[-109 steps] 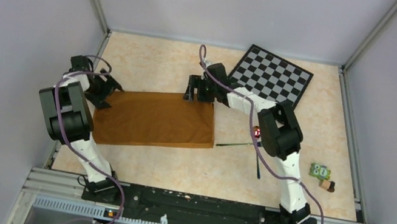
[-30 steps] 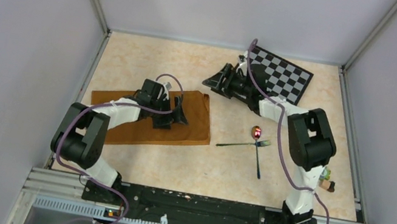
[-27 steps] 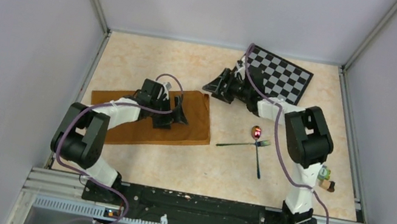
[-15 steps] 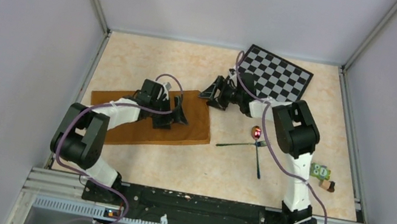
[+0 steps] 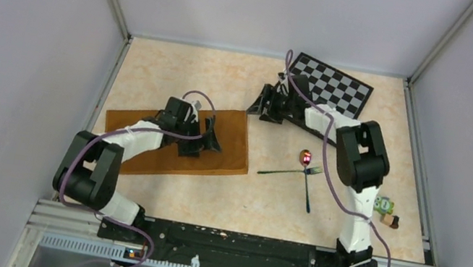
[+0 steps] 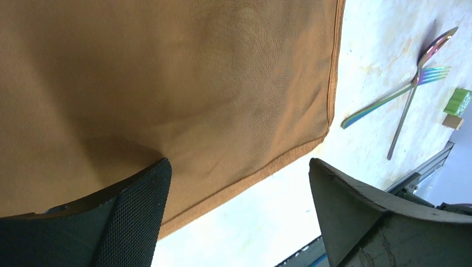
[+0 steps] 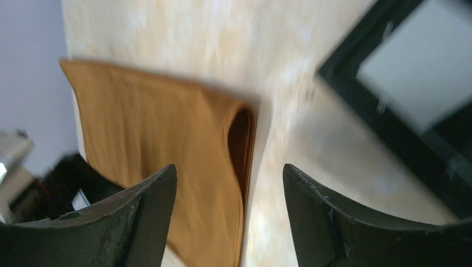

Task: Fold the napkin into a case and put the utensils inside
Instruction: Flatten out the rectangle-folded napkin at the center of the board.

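Beige tabletop [image 5: 178, 72]: L jaws spread on napkin [image 5: 227, 150], R jaws spread nearby, prob. empty.

A checkered board [image 5: 333, 88] lies flat on the speckled bench [image 5: 178, 72], just behind and beside the right jaws. A small green block [image 5: 381, 204] and a brown stub [image 5: 391, 221] sit together, well apart from the right jaws and the left jaws.

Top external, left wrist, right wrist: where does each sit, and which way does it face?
Top external: fixed overhead, from behind, looking down on left hand and right hand.
Left wrist: on the left hand, looking past its fingers at the rust-brown cloth napkin.
Right wrist: on the right hand, fingers showing, facing the napkin's folded edge.
Shared: the napkin.
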### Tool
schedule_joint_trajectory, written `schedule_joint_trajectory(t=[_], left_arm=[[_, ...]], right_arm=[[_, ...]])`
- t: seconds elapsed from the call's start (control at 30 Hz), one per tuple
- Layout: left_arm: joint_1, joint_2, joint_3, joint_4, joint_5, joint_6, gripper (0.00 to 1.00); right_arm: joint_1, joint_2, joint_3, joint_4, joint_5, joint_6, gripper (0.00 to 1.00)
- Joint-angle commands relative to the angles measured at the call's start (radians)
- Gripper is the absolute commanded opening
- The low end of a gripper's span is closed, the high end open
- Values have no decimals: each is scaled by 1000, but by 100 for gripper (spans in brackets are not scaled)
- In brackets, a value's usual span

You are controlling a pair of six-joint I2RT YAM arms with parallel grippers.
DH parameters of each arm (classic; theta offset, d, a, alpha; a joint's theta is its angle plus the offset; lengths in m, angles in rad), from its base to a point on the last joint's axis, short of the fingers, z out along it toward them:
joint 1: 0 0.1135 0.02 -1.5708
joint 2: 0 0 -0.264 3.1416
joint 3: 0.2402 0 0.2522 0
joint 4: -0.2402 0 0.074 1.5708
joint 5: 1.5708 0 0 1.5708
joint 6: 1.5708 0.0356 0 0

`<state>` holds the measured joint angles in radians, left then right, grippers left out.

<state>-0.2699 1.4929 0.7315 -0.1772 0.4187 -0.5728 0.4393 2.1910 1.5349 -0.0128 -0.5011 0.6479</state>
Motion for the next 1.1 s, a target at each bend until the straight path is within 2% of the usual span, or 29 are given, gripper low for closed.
schedule_joint_trajectory(t=[0.0,0.07,0.23,0.43,0.57,0.83,1.07], left_arm=[[-2,-112,-6,-82,8,20,98],[-2,-144,-3,-96,6,23,98],[-2,-178,-15,-103,26,15,98],[-1,-197,-44,-85,40,5,98],[-2,-220,-44,-96,34,7,98],[0,-266,-24,-129,-4,11,98],[1,-281,-29,-135,-4,17,98]], right_arm=[[63,-237,-150,-219,-43,-162,65],[79,-286,-246,-208,-103,-134,57],[129,-361,-364,-218,-66,-91,44],[222,-372,-361,-329,161,-103,42],[265,-355,-327,-405,274,-96,33],[357,-304,-256,-528,518,-43,33],[392,-279,-209,-548,570,-44,29]])
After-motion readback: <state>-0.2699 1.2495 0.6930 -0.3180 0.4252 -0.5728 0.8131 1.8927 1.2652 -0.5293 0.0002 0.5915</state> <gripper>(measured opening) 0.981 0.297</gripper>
